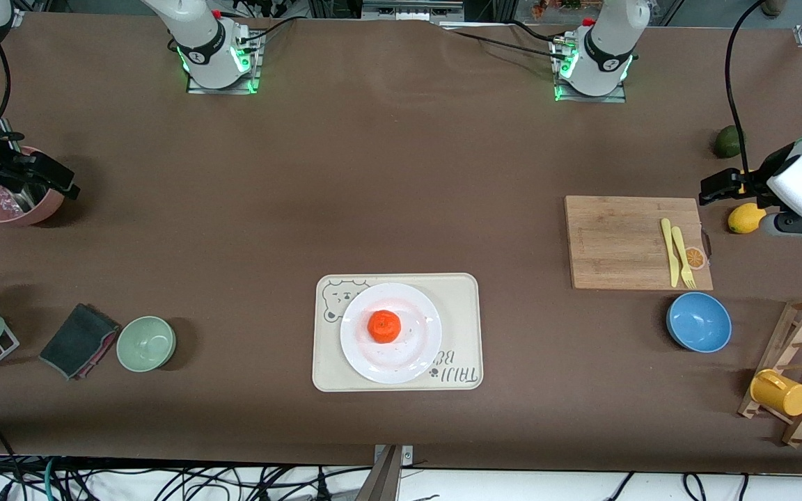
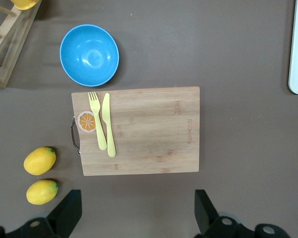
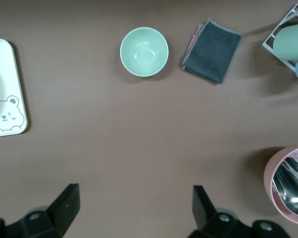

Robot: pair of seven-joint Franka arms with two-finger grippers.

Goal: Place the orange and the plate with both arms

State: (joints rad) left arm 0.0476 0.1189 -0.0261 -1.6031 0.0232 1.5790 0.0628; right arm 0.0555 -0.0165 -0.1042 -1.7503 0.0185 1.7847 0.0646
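The orange [image 1: 383, 326] sits in the middle of the white plate [image 1: 411, 351]. The plate rests on the cream bear-print tray [image 1: 464, 292] near the table's middle, close to the front camera. My left gripper [image 1: 716, 188] is open and empty over the table at the left arm's end, beside the lemons; its wrist view [image 2: 137, 213] shows bare table between the fingers. My right gripper [image 1: 60, 182] is open and empty at the right arm's end, by the pink bowl; in its wrist view [image 3: 134, 210] the tray's bear corner [image 3: 10, 119] shows.
A wooden cutting board [image 1: 624, 240] holds a yellow fork and knife [image 1: 679, 261]. Around it are a blue bowl [image 1: 699, 321], lemons [image 1: 745, 218], an avocado [image 1: 728, 141] and a rack with a yellow cup [image 1: 780, 393]. A green bowl [image 1: 146, 343], dark cloth [image 1: 77, 341] and pink bowl [image 1: 18, 205] lie toward the right arm's end.
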